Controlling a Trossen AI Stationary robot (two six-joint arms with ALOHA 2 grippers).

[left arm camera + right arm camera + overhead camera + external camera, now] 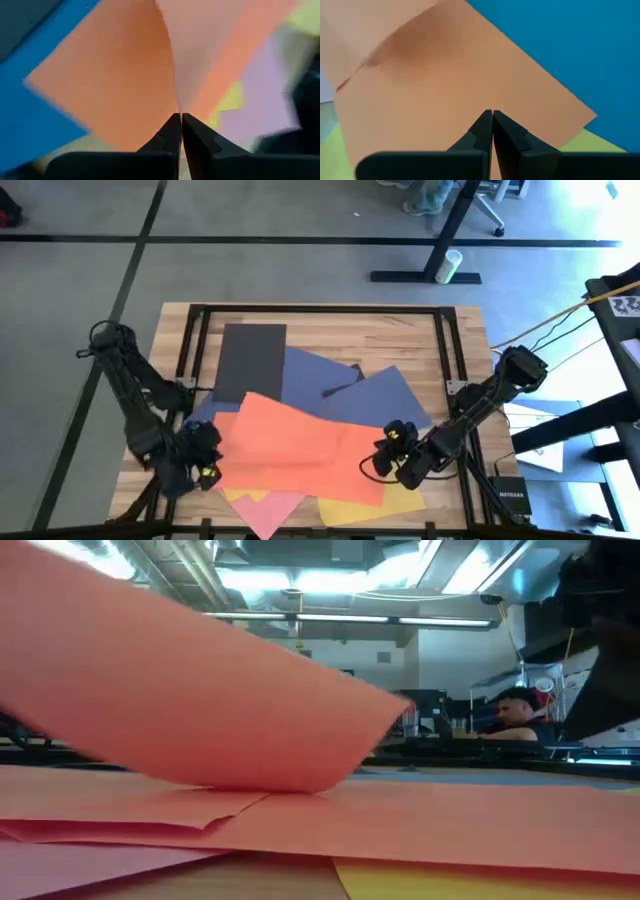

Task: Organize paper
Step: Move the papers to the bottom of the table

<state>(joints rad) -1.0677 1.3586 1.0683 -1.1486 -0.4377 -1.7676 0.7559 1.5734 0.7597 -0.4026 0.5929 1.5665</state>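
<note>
- Orange sheet (pixel 300 445) is lying on top of the paper pile at the near middle of the wood surface (pixel 400 330), over blue sheets (pixel 330 385), w/ black sheet (pixel 250 360) behind and yellow (pixel 360 508) + pink (pixel 265 510) peeking out in front.
- Left tool (pixel 205 465) is pinching the orange sheet's left edge, fingers together on it; that edge is curling up.
- Right tool (pixel 392 450) is sitting at the orange sheet's right edge, fingers together; a grip on the paper can't be confirmed.
- To do it well, I'd say: keep both ends level, move slowly, avoid creasing or dragging sheets below.

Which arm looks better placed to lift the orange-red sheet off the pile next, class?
Probably both together: the left gripper is shut on the orange-red sheet at its left edge, already raised in the low view, and the right gripper sits closed at the opposite edge.
</note>
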